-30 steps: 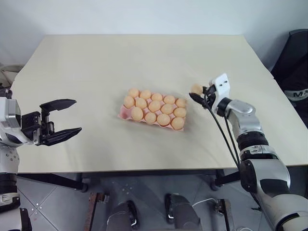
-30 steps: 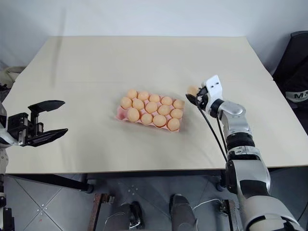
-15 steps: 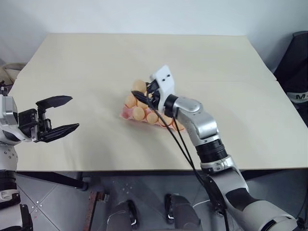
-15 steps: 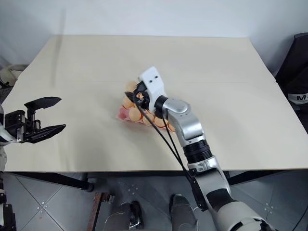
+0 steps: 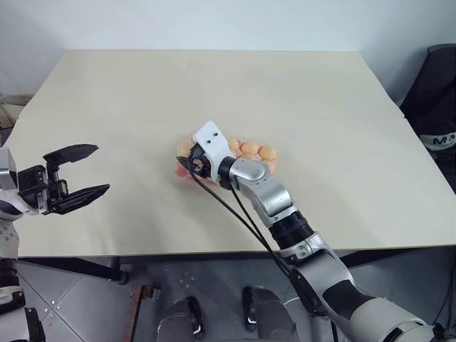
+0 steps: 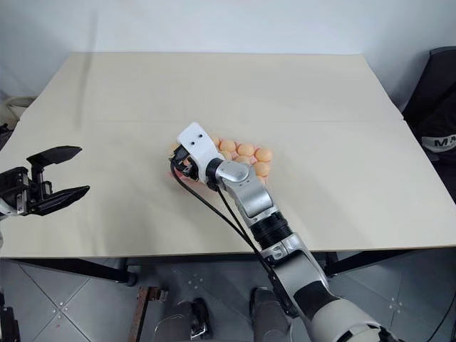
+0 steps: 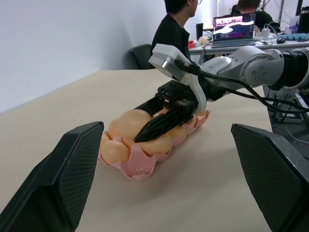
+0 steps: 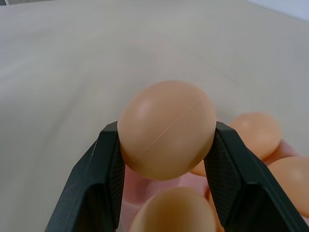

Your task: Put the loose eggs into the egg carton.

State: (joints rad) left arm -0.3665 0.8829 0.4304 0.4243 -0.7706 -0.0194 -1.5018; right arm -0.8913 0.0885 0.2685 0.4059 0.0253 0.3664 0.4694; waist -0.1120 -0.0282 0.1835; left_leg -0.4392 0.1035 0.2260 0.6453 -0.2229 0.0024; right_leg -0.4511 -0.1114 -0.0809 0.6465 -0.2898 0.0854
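Observation:
The pink egg carton (image 7: 140, 167) lies in the middle of the table, with several pale orange eggs (image 5: 250, 148) sitting in its cups. My right gripper (image 5: 187, 164) hovers over the carton's left end, shut on one loose egg (image 8: 166, 126) held between its black fingers (image 8: 104, 169). Just below that egg in the right wrist view are carton eggs and a bit of pink tray. My left gripper (image 5: 102, 168) hangs open and empty above the table's left front, well apart from the carton. My right arm hides part of the carton in the head views.
The beige table (image 5: 214, 85) is bare around the carton. A black chair (image 5: 436, 92) stands off the table's right side. In the left wrist view a person (image 7: 174, 29) sits at a far desk with a laptop (image 7: 232, 25).
My right arm has swung left with the egg, from beside the carton's right end to over its left end. The left gripper has stayed put and open.

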